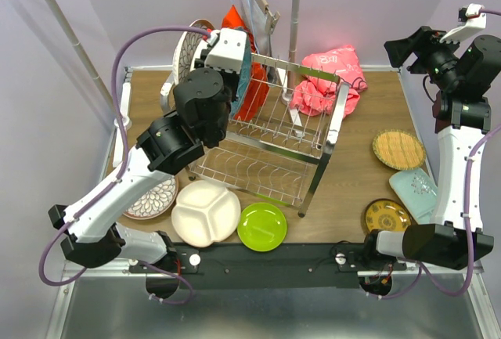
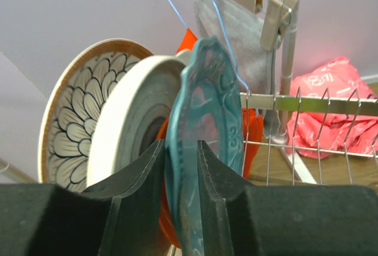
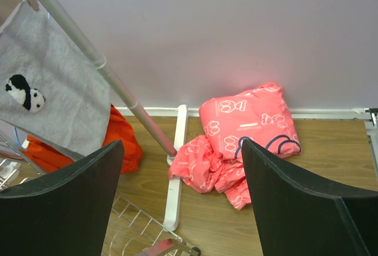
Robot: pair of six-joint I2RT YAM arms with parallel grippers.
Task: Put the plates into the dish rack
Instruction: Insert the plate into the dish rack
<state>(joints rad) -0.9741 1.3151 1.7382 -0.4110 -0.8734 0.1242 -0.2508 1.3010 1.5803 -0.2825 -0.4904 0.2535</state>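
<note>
My left gripper (image 2: 181, 167) is up at the left end of the dish rack's (image 1: 313, 131) top tier. Its fingers straddle the rim of an upright teal plate (image 2: 207, 108), with a slim gap at the left finger. Beside it stand a white plate (image 2: 130, 108) and a dark floral plate (image 2: 71, 114). On the table lie a white divided plate (image 1: 205, 212), a lime green plate (image 1: 261, 226), a floral plate (image 1: 153, 198), a yellow patterned plate (image 1: 387, 217), an orange plate (image 1: 398, 149) and a pale aqua plate (image 1: 413, 190). My right gripper (image 3: 183, 167) hangs open and empty, high at the far right.
A white-poled clothes rail (image 1: 74, 37) spans the back, with a hanger and grey cloth (image 2: 236, 37) just behind the teal plate. A red cloth (image 1: 252, 92) hangs behind the rack. A pink cloth (image 3: 248, 138) lies at the back right, below my right gripper.
</note>
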